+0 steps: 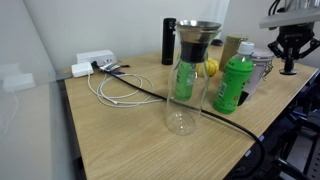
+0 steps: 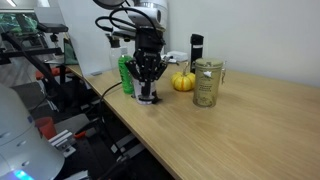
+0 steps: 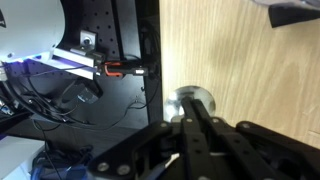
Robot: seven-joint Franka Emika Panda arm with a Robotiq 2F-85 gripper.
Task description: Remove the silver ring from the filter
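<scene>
The silver ring [image 1: 197,27] sits flared on top of the dark conical filter [image 1: 195,46], which rests in the mouth of the clear glass carafe [image 1: 184,95] in the middle of the table. The carafe with the filter also shows in an exterior view [image 2: 207,82]. My gripper [image 1: 290,62] is far from them, near the table's edge, pointing down [image 2: 147,88]. In the wrist view its fingers [image 3: 192,112] are nearly closed, with the tips just over a small round silver object [image 3: 200,98]. Something is most likely held between the fingers.
A green bottle [image 1: 233,85], a silvery metal cup [image 1: 262,66], a yellow fruit-like object [image 2: 183,82] and a tall black flask [image 1: 168,42] stand near the carafe. White cables [image 1: 115,85], a black cable and a power strip [image 1: 92,62] lie at the back. The table edge [image 3: 160,60] is beside the gripper.
</scene>
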